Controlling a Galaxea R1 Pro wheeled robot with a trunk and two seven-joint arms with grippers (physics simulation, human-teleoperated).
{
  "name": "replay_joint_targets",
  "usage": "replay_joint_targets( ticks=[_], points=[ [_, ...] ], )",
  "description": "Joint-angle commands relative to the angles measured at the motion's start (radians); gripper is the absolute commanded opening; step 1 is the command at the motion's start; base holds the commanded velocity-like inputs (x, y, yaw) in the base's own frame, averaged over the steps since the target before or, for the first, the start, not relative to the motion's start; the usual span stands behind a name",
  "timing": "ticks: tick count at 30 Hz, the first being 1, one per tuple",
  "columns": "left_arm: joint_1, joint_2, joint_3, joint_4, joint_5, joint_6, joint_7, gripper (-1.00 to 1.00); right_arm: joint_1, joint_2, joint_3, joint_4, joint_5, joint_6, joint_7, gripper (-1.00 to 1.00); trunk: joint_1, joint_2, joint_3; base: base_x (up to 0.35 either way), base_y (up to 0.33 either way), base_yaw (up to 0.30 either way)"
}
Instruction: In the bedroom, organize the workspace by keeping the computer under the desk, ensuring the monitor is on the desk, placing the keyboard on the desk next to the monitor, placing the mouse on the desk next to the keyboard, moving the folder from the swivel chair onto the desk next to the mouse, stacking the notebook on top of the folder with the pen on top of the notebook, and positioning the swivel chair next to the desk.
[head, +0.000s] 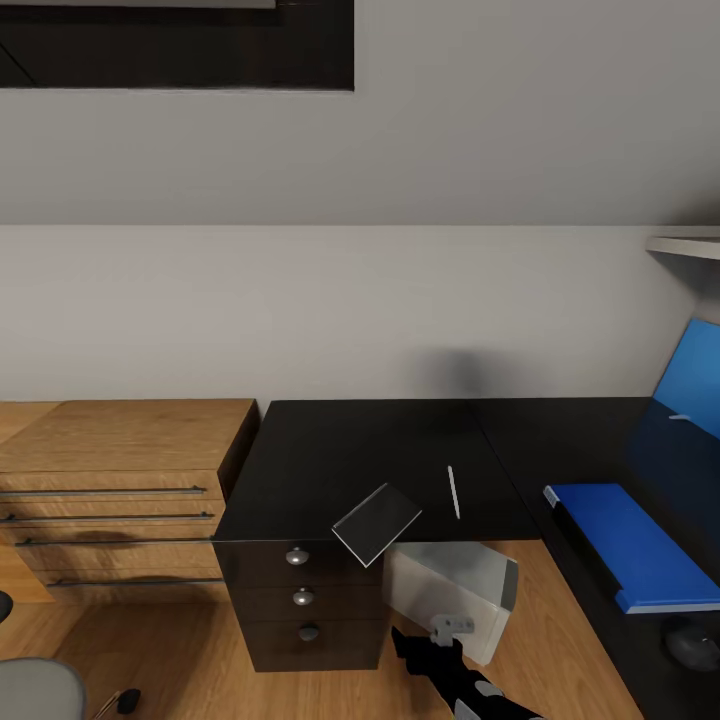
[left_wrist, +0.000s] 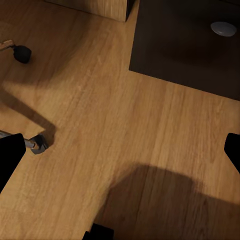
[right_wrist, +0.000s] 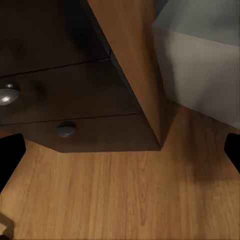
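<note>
From my head camera, the black desk surface (head: 340, 455) filled the middle of the frame, with a white pen (head: 453, 491) lying on it right of center and a thin grey notebook (head: 376, 523) overhanging its front edge, tilted. Below the edge sat the desk's drawer unit (head: 303, 600) with three round knobs, and just right of it the grey computer case (head: 455, 590) stood on the wooden floor (head: 200, 660) under the surface. At the right edge a blue folder (head: 635, 540) lay on the dark surface there, with a dark mouse (head: 692, 640) below it at the lower right. A wooden dresser (head: 120, 480) stood at the left. My right arm (head: 455, 670) reached up from the bottom center. My left end effector (left_wrist: 120, 150) and right end effector (right_wrist: 120, 155) both had their fingers spread wide, gripping nothing, over bare floor.
</note>
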Motion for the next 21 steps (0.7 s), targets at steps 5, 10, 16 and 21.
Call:
replay_joint_targets(
  ticks=[5, 10, 16, 21],
  points=[
    [0.001, 0.000, 0.000, -0.002, 0.008, 0.000, -0.003, 1.00, -0.001, 0.001, -0.007, 0.000, -0.011, -0.002, 0.008, 1.00, 0.000, -0.001, -0.001, 0.000, 0.000, 0.000],
    [0.001, -0.001, 0.000, -0.002, 0.008, 0.000, -0.003, 1.00, -0.001, 0.002, -0.009, -0.012, -0.011, 0.001, 0.004, 1.00, 0.000, -0.001, -0.001, 0.000, 0.000, 0.000],
    [0.001, -0.001, 0.000, -0.002, 0.008, 0.000, -0.002, 1.00, -0.001, 0.001, -0.063, -0.076, -0.043, 0.017, 0.007, 1.00, 0.000, -0.001, -0.001, 0.000, 0.000, 0.000],
    [0.001, -0.001, 0.000, -0.001, 0.008, 0.000, -0.002, 1.00, -0.001, 0.001, -0.169, -0.115, -0.119, 0.052, 0.047, 1.00, 0.000, -0.001, -0.001, 0.000, 0.000, 0.000]
  ],
)
